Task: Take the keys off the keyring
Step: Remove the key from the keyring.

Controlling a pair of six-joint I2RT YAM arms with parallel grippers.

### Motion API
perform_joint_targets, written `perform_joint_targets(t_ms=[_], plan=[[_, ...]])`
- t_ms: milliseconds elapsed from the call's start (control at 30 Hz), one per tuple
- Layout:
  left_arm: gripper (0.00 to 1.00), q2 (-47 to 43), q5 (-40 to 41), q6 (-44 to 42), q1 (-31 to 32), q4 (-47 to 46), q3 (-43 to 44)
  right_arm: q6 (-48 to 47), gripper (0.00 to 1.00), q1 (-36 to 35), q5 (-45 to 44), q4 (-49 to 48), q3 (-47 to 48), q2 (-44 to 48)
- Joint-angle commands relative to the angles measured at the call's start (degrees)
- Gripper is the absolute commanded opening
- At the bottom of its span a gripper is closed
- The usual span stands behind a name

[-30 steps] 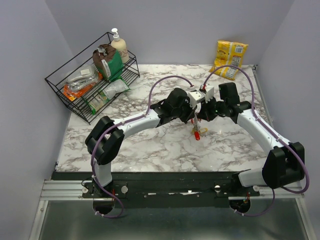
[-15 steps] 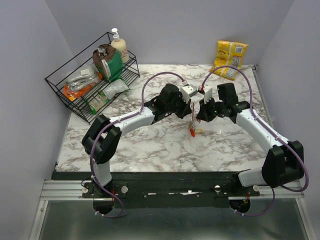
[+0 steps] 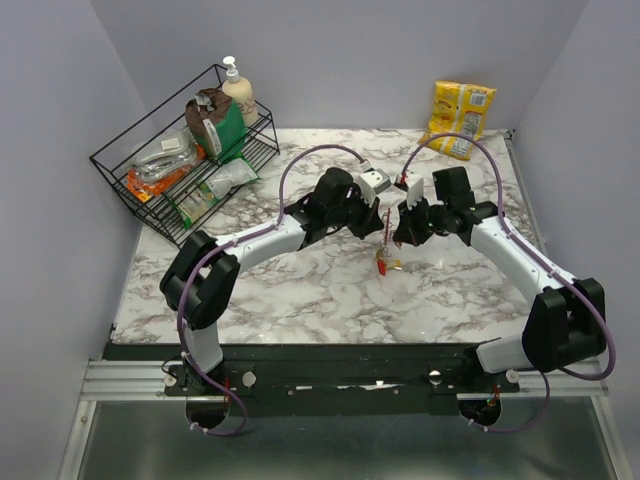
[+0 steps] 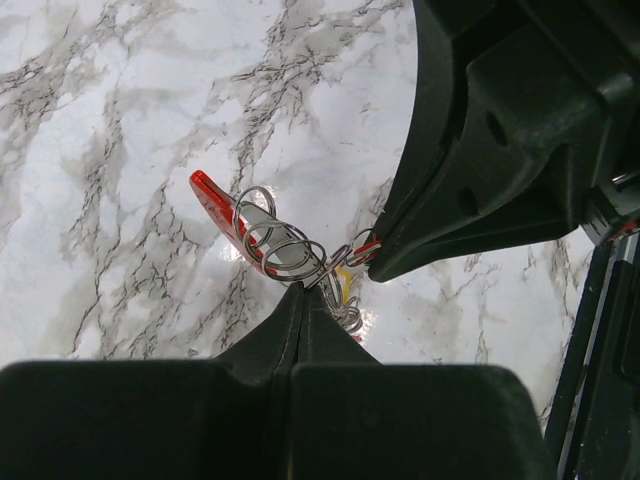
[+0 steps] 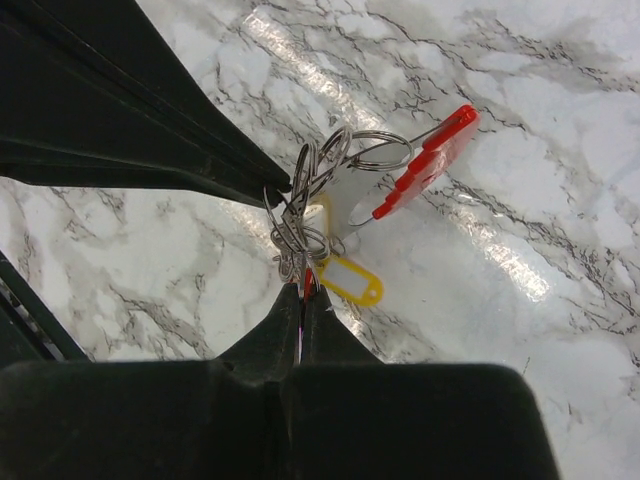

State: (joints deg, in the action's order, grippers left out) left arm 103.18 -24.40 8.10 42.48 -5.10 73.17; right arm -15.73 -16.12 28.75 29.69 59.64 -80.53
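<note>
keyring (image 4: pixel 283 243): bunch of thin silver rings, flat red strap (image 5: pixel 425 160) sticking out at 2 o'clock, yellow tag (image 5: pixel 350 281) at 5 o'clock | place: between both claws, over the marble table (image 3: pixel 300 290), near its middle | left claw (image 4: pixel 300 290): pinched tight on the rings | right claw (image 5: pixel 301 293): pinched tight on the rings too

Top external: fixed, high behind the arm bases (image 3: pixel 205 375), facing forward and down; far off, takes in the whole marble table (image 3: pixel 300 290)
Left wrist: very near, looking past its own fingers (image 4: pixel 265 345) down at the marble
Right wrist: equally near, facing the opposite way across the same spot
Shared: all three show the keyring (image 4: pixel 285 245) over mid-table; each wrist view also shows the other arm's fingertip (image 4: pixel 420 220)
</note>
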Motion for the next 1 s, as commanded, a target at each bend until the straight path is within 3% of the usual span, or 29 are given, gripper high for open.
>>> perform_joint_targets(t_ms=[0, 533, 667, 967], plan=[[0.00, -3.07, -1.79, 1.57, -1.08, -3.60, -0.13, -1.67, 0.01, 0.30, 0.16, 2.65, 0.83, -1.64], [0.00, -2.98, -4.16, 2.89, -1.70, -3.43, 0.13, -3.26, 0.01, 0.21, -0.01, 3.62, 1.36, -2.00], [0.11, -3.07, -4.95, 1.75, -1.61, -2.28, 0.92, -3.70, 0.01, 0.21, -0.63, 3.62, 1.18, -1.38], [0.17, -2.54, -8.90, 0.25, -1.08, -1.31, 1.54, -4.75, 0.01, 0.21, 0.34, 4.85, 2.68, 0.20]])
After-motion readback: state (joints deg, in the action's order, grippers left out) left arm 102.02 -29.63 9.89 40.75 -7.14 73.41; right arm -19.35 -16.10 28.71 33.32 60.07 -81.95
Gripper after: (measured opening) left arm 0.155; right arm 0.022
